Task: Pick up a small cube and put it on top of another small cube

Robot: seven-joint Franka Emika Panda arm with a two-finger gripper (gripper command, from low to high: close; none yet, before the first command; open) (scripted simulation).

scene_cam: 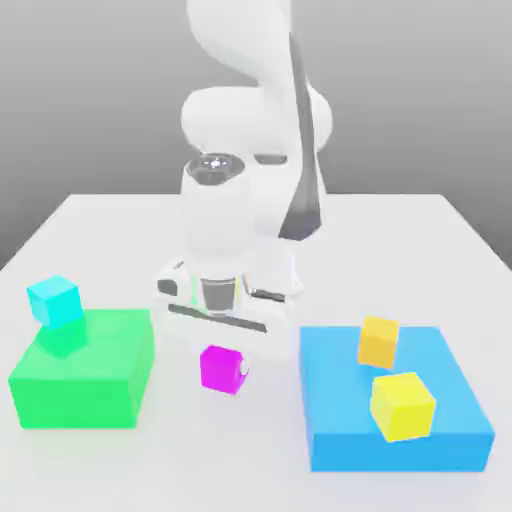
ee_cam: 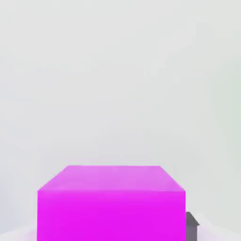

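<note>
Magenta small cube (scene_cam: 221,368) sat low between the gripper (scene_cam: 222,352) fingers, just above or on the white table (scene_cam: 100,230); its contact with the surface could not be told from the exterior view. In the hand view the same cube (ee_cam: 111,203) loomed close, with a dark finger pad (ee_cam: 191,225) tight against one side, so the fingers appeared to be clamped on it, though the opposite pad was hidden. A pale fingertip (scene_cam: 243,371) showed at the cube's side toward the exterior view's right.

From that magenta cube, the cyan small cube (scene_cam: 54,301) lay well apart toward the exterior view's left, resting on the far corner of the large green block (scene_cam: 85,370). Toward the exterior view's right of the magenta cube stood a flat blue block (scene_cam: 395,400), carrying an orange cube (scene_cam: 379,340) tilted on its far part and a yellow cube (scene_cam: 402,405) nearer the front. The white arm (scene_cam: 250,120) rose directly behind and above the magenta cube.
</note>
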